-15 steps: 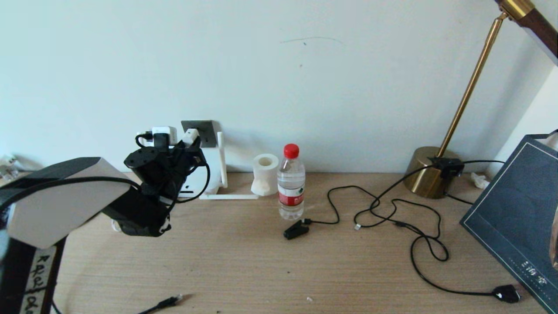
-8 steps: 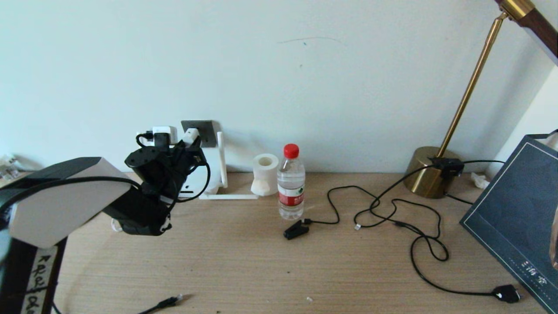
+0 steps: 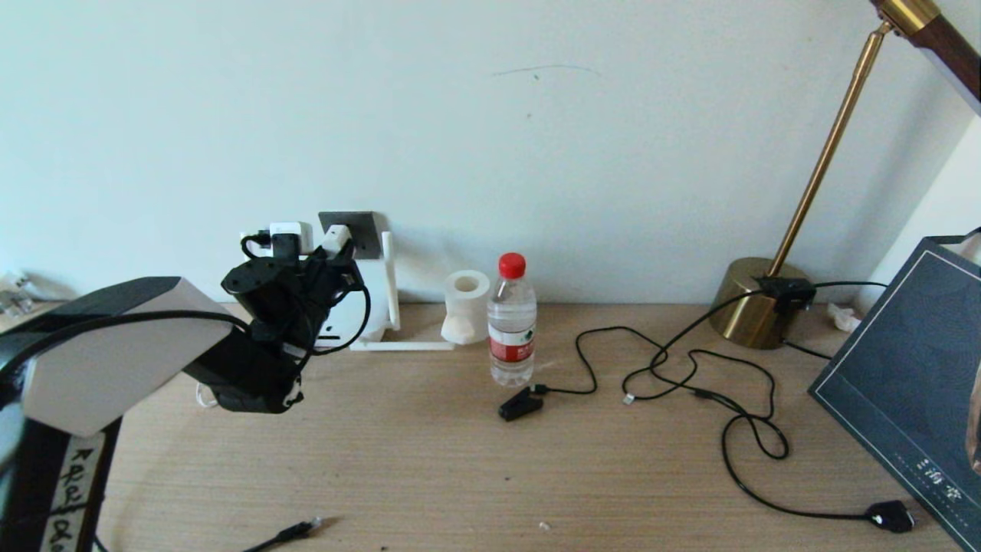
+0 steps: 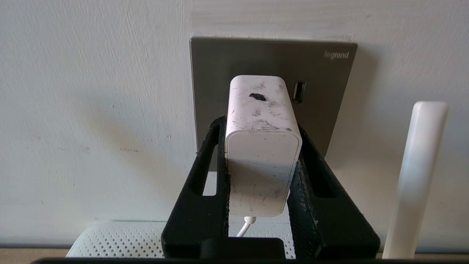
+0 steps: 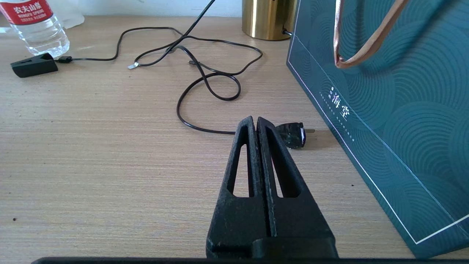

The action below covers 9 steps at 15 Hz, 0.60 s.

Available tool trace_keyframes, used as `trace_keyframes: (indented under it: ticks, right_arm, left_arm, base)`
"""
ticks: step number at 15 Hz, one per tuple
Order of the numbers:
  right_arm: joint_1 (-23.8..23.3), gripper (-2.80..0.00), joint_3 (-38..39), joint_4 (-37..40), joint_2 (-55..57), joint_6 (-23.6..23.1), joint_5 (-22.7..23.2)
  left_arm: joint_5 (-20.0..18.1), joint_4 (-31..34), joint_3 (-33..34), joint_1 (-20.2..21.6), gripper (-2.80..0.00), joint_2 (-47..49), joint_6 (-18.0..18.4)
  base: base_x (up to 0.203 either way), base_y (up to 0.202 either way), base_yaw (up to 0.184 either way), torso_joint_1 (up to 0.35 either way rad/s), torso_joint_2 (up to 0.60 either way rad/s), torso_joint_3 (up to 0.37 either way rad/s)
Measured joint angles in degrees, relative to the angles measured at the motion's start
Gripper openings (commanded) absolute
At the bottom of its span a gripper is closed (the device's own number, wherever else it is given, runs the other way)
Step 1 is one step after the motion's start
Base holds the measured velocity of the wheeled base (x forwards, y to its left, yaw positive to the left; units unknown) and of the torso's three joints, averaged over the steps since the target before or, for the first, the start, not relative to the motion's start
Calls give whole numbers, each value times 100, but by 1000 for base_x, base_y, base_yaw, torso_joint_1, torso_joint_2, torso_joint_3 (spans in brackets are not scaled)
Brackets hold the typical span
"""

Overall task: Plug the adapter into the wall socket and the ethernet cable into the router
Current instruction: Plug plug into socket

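My left gripper (image 4: 261,125) is shut on the white adapter (image 4: 262,146), one finger on each side. The adapter's far end meets the dark grey wall socket (image 4: 220,73); its prongs are hidden. A thin white cord leaves its near end. In the head view the adapter (image 3: 335,239) sits at the wall socket (image 3: 366,230), above the white router (image 3: 373,307). The router's perforated top (image 4: 117,238) and one antenna (image 4: 417,176) lie just below. The ethernet cable's plug (image 3: 304,527) lies at the table's front edge. My right gripper (image 5: 255,121) is shut and empty, low over the table.
A water bottle (image 3: 511,322) and a paper roll (image 3: 466,307) stand right of the router. A black clip (image 3: 521,402) on thin wire, a brass lamp base (image 3: 755,303), a teal bag (image 3: 904,368) and a chunky black plug (image 5: 293,134) fill the right side. Another white charger (image 3: 290,232) sits left of the socket.
The left arm has stayed in place with the adapter still in its grip. Nothing has moved.
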Motion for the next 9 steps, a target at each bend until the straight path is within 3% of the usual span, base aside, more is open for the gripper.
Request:
trace_keyframes:
  ticks: [9]
  right_arm:
    - [0, -280, 0, 0, 0, 2, 2]
  left_arm:
    - [-2, 177, -193, 9, -280, 52, 6]
  base:
    - [0, 0, 0, 0, 0, 0]
